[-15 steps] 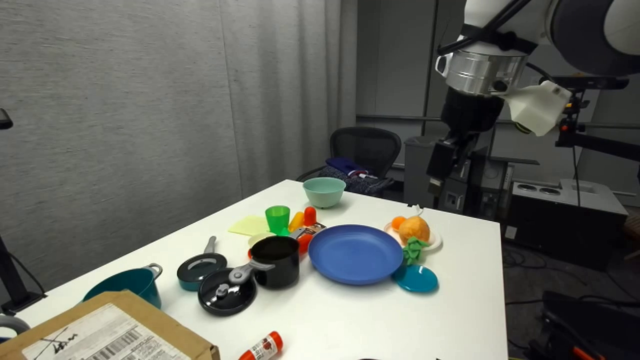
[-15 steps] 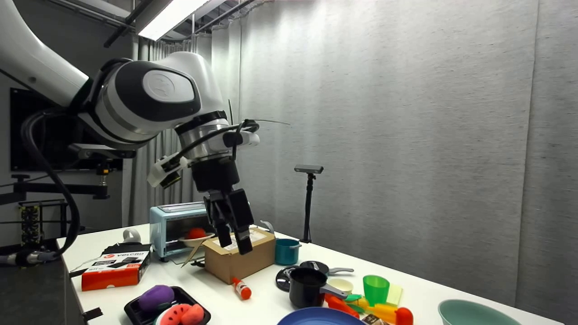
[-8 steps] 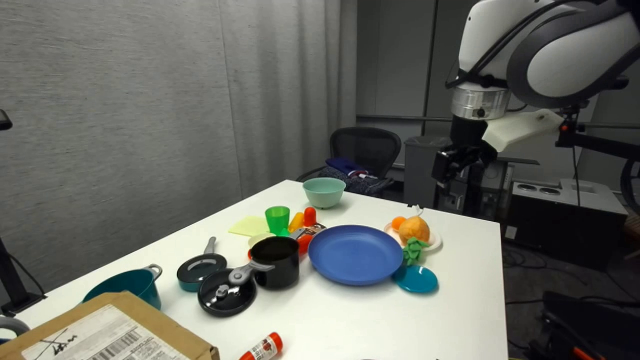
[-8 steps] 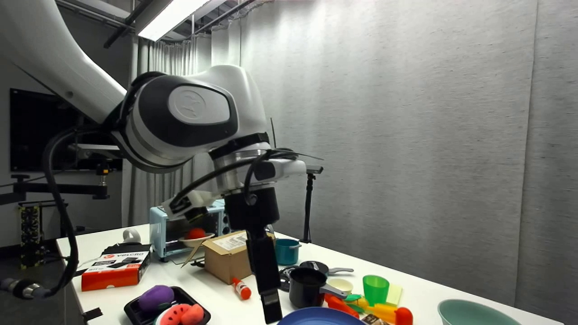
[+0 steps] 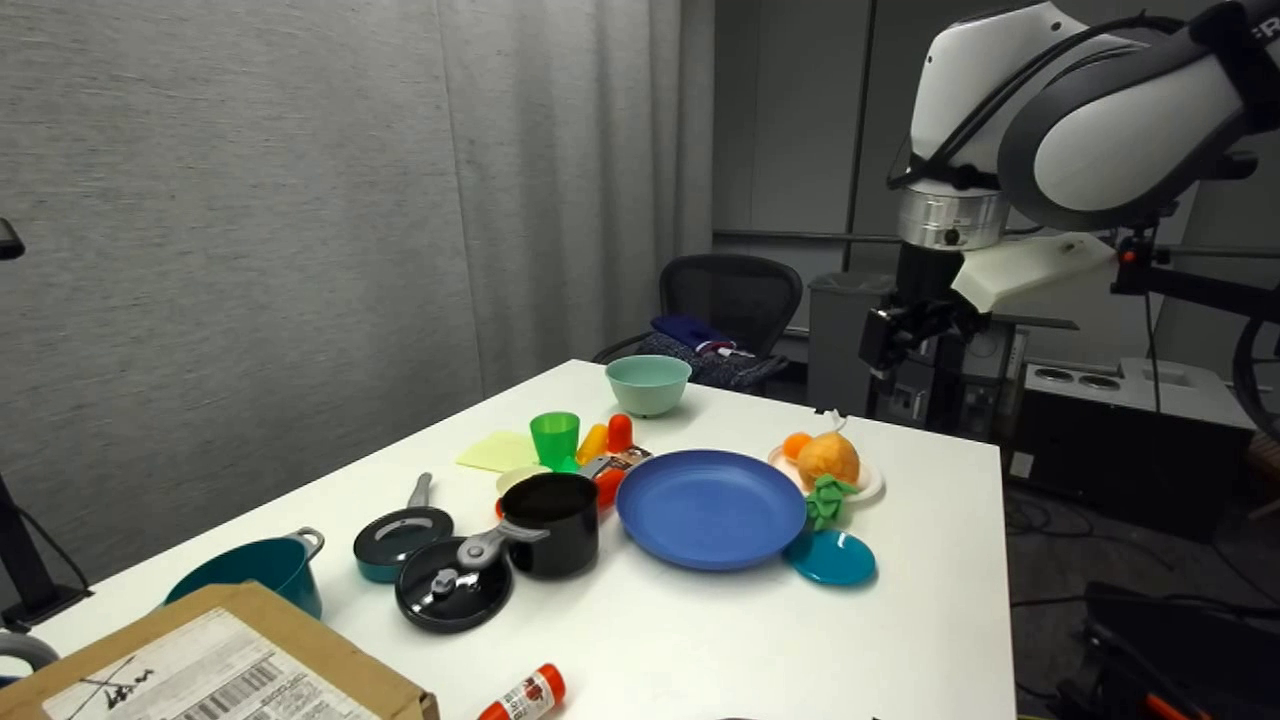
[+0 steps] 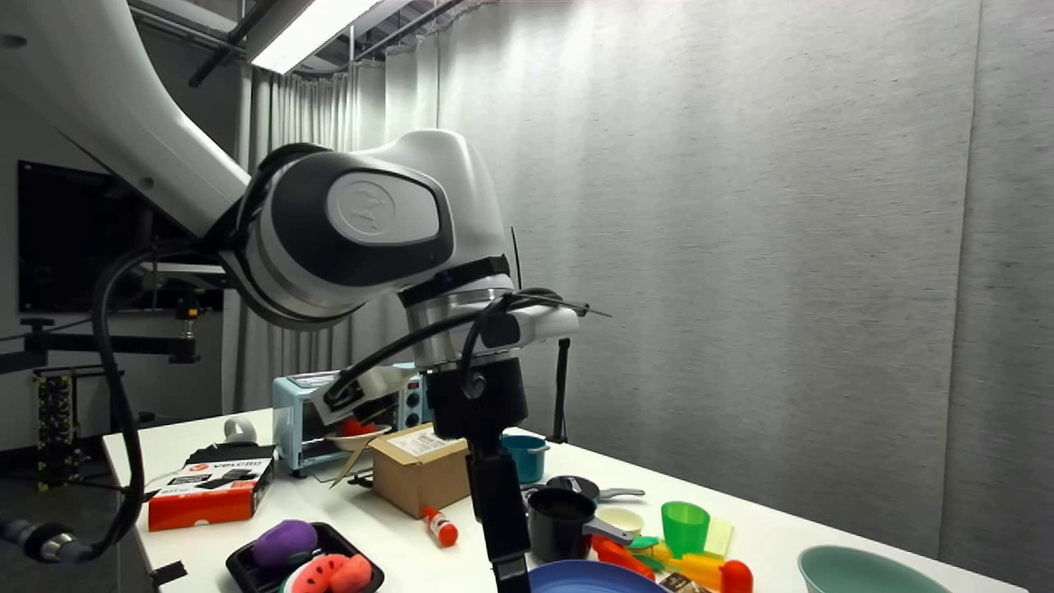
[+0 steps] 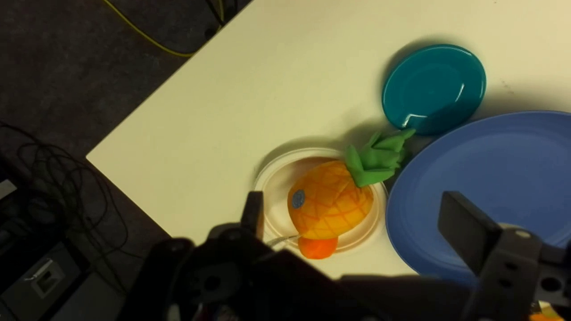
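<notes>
Gripper [image 7: 353, 211], jaws parted and empty, aloft; toy pineapple [image 7: 339, 196] on pale plate [image 7: 277, 191] framed between them in wrist view. Seemingly at approach stage, calling next for descent and alignment.

In the wrist view, the blue plate [image 7: 486, 169] is being cut off by the right edge and overlapped by the gripper [image 7: 357, 216], whose base is being lost past the bottom edge. A small orange object [image 7: 317, 249] is being partly covered by the toy pineapple [image 7: 328, 203], whose sticker [image 7: 298, 199] is being shown too small for reading. In an exterior view, the toaster oven [image 6: 290, 420] is being partly blocked by the arm [image 6: 370, 214]. The cardboard box [image 5: 300, 641] is being cut off by the bottom edge in an exterior view.
</notes>
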Controlling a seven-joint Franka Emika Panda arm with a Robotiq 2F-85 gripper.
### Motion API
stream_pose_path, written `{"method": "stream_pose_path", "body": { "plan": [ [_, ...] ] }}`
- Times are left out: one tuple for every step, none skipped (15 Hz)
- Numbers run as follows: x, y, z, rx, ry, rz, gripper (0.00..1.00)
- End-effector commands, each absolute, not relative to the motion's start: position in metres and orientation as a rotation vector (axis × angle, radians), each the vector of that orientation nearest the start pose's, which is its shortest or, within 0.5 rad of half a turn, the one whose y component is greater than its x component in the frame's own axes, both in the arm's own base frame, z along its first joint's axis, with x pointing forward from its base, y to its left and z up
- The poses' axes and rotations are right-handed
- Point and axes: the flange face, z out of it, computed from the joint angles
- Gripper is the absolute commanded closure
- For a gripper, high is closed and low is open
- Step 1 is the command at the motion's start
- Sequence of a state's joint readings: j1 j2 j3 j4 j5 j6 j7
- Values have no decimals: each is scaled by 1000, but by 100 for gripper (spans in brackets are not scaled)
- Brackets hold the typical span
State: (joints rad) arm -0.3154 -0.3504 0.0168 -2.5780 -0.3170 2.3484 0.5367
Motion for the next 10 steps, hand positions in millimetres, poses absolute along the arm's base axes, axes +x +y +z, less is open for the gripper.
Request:
{"method": "stream_pose_path", "body": {
  "plan": [
    [407,-119,396,-3226,989,-511,0],
    [412,-122,394,-3225,1002,-604,0],
    [417,-127,390,-3222,1032,-669,0],
    [420,-136,386,-3203,1099,-702,0],
    [416,-156,383,-3193,1174,-727,0],
    [415,-169,378,-3183,1237,-742,0],
    [416,-184,373,-3175,1289,-751,0],
    [417,-195,367,-3161,1336,-742,0],
    [421,-208,360,-3141,1372,-720,0],
    [431,-208,349,-3117,1398,-680,0]
  ]
}}
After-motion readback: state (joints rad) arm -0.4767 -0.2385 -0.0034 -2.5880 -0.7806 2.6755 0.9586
